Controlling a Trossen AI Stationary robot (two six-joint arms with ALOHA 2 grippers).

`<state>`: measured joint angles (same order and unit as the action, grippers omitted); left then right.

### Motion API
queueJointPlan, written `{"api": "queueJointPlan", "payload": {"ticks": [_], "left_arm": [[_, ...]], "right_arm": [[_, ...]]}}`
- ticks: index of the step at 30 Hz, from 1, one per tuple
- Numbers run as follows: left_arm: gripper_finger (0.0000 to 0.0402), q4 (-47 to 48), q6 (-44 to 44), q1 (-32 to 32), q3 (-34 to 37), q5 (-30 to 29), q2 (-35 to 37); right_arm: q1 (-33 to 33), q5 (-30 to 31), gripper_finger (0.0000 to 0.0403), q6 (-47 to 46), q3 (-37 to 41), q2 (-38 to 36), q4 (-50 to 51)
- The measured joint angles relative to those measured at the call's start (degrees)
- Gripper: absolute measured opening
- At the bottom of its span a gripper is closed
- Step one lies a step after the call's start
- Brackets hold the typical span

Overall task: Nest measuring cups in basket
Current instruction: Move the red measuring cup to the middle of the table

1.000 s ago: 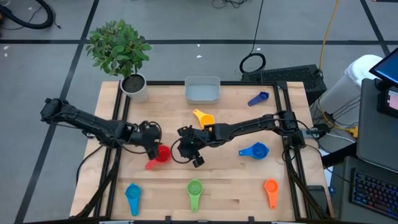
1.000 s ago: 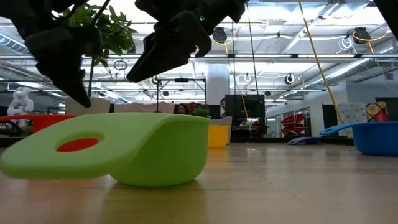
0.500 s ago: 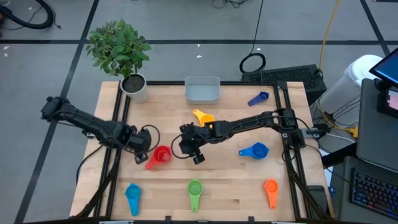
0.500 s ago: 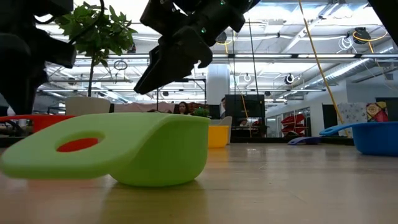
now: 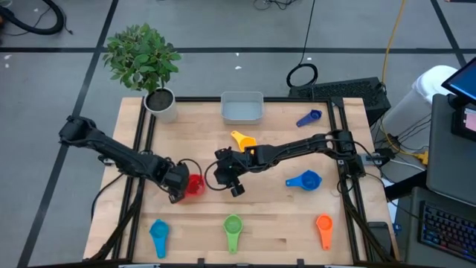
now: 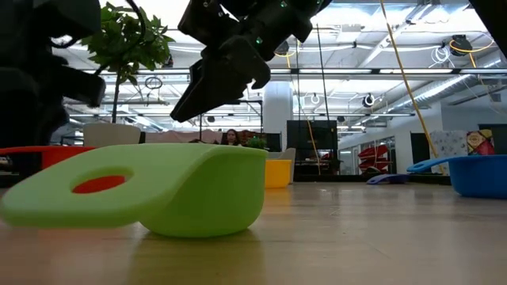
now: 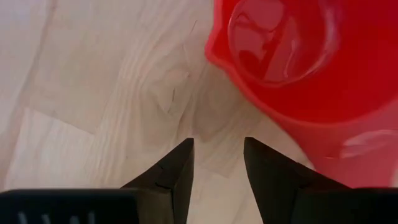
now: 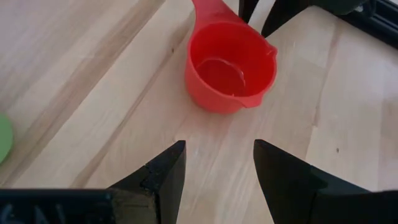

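The red measuring cup [image 5: 195, 184] stands upright on the table left of centre; it also shows in the left wrist view [image 7: 298, 62] and the right wrist view [image 8: 230, 65]. My left gripper [image 5: 181, 192] is open and low beside the cup's handle [image 7: 367, 155], with both fingers on one side of it. My right gripper [image 5: 220, 179] is open and empty, just right of the cup, above the table and pointing at it. The pale basket [image 5: 242, 107] stands at the far middle, with no cups in it. My left gripper's fingers stand next to the red cup's handle [image 7: 323, 158]. One fingertip [image 7: 273, 168] lies a little short of the cup's edge in the left wrist view, with a gap between them.
A yellow cup [image 5: 243, 140], a small dark blue cup [image 5: 309, 117], a larger blue cup [image 5: 305, 181], an orange cup [image 5: 323, 225], a green cup [image 5: 233, 227] and a light blue cup [image 5: 159, 232] lie spread over the table. A potted plant [image 5: 160, 103] stands at the far left.
My left gripper has gone toward the table's near edge, swinging round the red cup's left side and down to its handle. The red cup has stayed where it was. My right gripper has kept its place.
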<state>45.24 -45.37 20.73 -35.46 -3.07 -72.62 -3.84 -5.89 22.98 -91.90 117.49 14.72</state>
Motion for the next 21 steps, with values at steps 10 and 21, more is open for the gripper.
{"api": "queueJointPlan", "payload": {"ticks": [10,21], "left_arm": [[0.0145,-9.95,3.43,-2.18,0.0,-0.69,-2.05],[0.0145,-18.59,11.08,-8.85,0.0,-3.6,-2.07]], "right_arm": [[0.0,-0.09,0.0183,0.15,0.0,0.0,-0.11],[-1.55,-1.88,0.0183,1.7,0.0,0.0,0.22]]}}
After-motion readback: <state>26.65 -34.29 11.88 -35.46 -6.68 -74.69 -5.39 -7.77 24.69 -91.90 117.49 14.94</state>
